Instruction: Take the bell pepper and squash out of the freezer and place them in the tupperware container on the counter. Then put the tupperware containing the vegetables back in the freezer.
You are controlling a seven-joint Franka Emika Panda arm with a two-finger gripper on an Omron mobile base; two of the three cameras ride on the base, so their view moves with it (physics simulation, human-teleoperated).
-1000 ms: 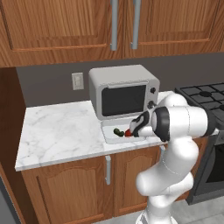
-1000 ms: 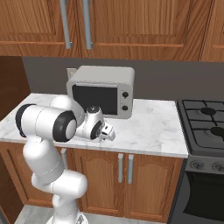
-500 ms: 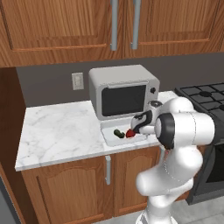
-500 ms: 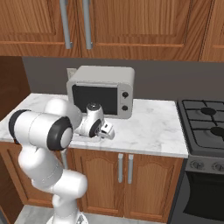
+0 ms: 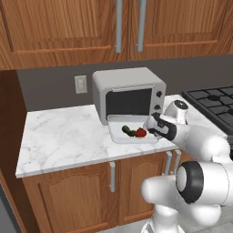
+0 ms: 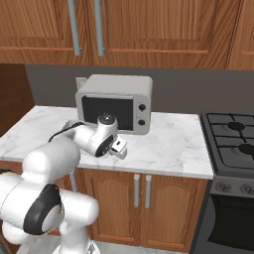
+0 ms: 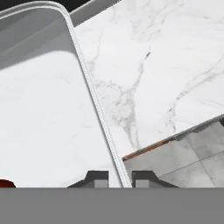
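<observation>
The tupperware container [image 5: 117, 121] is held just above the counter [image 5: 63, 136] in front of the toaster oven. Inside it lie the dark green squash [image 5: 127, 130] and the red bell pepper [image 5: 141, 132], side by side near the front right. My gripper [image 5: 149, 127] is at the tray's right edge, shut on its rim. In the hand view the rim [image 7: 94, 100] runs down between the two finger tips of the gripper [image 7: 120, 177], and a sliver of the bell pepper [image 7: 5, 183] shows at the lower left. The freezer is out of view.
A grey toaster oven [image 5: 129, 93] stands right behind the tray. The black stove [image 6: 233, 134] borders the counter [image 6: 168, 144] on the right. Bare marble stretches left of the tray, and wooden cabinets hang overhead.
The arm's elbow has dropped lower and closer to the base. The gripper stays at the tray's right rim, and the tray with the vegetables has visibly moved.
</observation>
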